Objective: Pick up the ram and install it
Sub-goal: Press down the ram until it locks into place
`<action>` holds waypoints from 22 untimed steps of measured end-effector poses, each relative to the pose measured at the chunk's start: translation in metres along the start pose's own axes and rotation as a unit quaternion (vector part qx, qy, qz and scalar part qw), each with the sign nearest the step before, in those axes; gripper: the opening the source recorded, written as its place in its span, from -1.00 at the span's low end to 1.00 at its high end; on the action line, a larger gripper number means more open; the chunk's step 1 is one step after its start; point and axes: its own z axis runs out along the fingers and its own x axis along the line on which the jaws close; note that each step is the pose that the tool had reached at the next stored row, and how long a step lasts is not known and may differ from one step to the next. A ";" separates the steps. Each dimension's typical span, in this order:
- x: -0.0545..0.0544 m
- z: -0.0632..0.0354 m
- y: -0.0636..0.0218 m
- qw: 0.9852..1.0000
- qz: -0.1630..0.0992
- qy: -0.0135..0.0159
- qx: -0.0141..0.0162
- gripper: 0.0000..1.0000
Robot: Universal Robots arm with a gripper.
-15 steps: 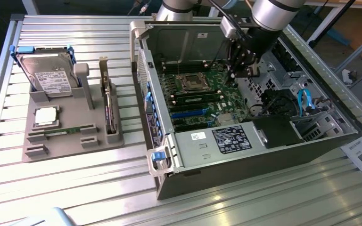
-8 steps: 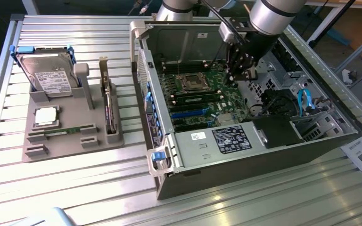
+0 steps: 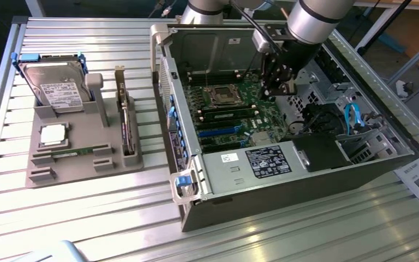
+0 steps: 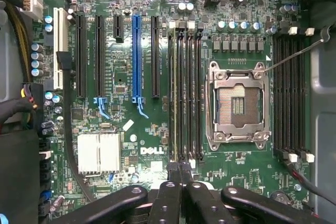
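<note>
The fingers (image 4: 172, 187) of the gripper (image 3: 281, 87) were pressed together on nothing, hanging over the motherboard (image 3: 231, 117) inside the case (image 3: 268, 180) at upper right of the exterior view. Cables (image 3: 351, 117) and the case walls hemmed them in, so a sideways exit could well snag. Far off at left, the ram (image 3: 73, 153) lay in the grey holder (image 3: 85, 169), with the expansion card (image 3: 126, 128) beside it likely to crowd a grasp; bare tabletop (image 3: 85, 218) spread below

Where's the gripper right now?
On the exterior view's right, inside the open computer case, the shut gripper hangs over the motherboard. It is at one end of the memory slots, beside the empty processor socket.
</note>
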 end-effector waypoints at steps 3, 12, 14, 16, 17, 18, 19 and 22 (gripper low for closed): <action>0.000 0.0044 -0.0002 1.000 0.000 0.000 0.000 -0.80; 0.001 0.0132 -0.0008 1.000 0.000 0.000 0.000 -0.80; 0.001 0.0133 -0.0022 1.000 0.000 0.000 0.000 -0.80; 0.001 0.0133 -0.0032 1.000 0.000 0.000 0.000 -0.80; 0.001 0.0134 -0.0038 1.000 0.000 0.000 0.000 -0.80; 0.001 0.0135 -0.0043 1.000 0.000 0.000 0.000 -0.80; 0.001 0.0136 -0.0046 1.000 0.000 0.000 0.000 -0.80; 0.001 0.0141 -0.0047 1.000 0.000 0.000 0.000 -0.80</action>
